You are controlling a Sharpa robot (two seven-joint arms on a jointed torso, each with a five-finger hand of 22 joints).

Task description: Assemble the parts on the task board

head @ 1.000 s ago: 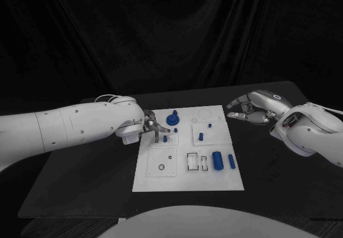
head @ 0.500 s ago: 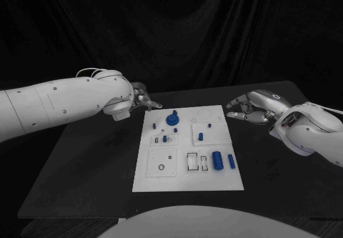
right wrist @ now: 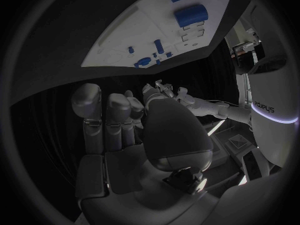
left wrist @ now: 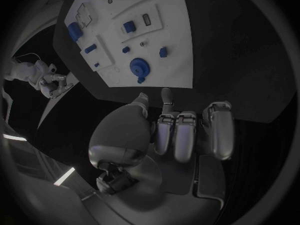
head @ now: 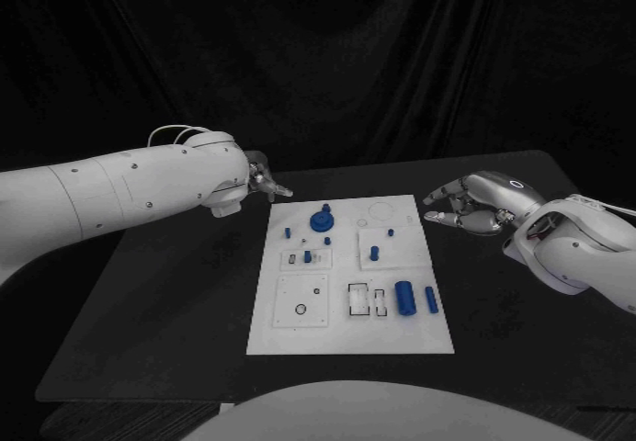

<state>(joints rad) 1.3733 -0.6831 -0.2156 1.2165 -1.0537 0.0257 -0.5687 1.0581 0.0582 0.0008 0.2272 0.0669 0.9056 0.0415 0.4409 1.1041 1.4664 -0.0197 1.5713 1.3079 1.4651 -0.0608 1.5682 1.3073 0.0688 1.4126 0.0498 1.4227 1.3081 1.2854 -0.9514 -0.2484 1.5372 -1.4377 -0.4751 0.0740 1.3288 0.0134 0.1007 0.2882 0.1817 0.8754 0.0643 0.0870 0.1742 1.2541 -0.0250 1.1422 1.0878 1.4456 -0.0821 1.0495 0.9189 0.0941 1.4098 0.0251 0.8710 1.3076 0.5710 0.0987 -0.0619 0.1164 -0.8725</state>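
The black tabletop [head: 159, 303] fills the lower half of the head view, and the flat white rectangular task board [head: 351, 335] lies at its centre, long side running up the frame, presumably so both arms reach it equally. The left robot hand [head: 261, 179] hangs at the upper left of the board, just off its top-left corner; the left wrist view shows its fingers [left wrist: 177, 135] curled in with nothing between them, so it is closed and empty, probably parked clear of the parts. The right robot hand [head: 467, 204] hovers at centre right, just beside the board's upper right edge, its fingers [right wrist: 106, 117] likewise curled on nothing, seemingly waiting its turn. On the board, the round blue knob-like part [head: 321, 220] stands near the top centre. The thick blue cylinder [head: 404, 298] and the slimmer blue rod [head: 431, 299] lie side by side at lower right, next to two outlined rectangular slots, likely staged for insertion. Small blue pegs [head: 374, 253] dot the middle; I cannot tell whether they are seated.
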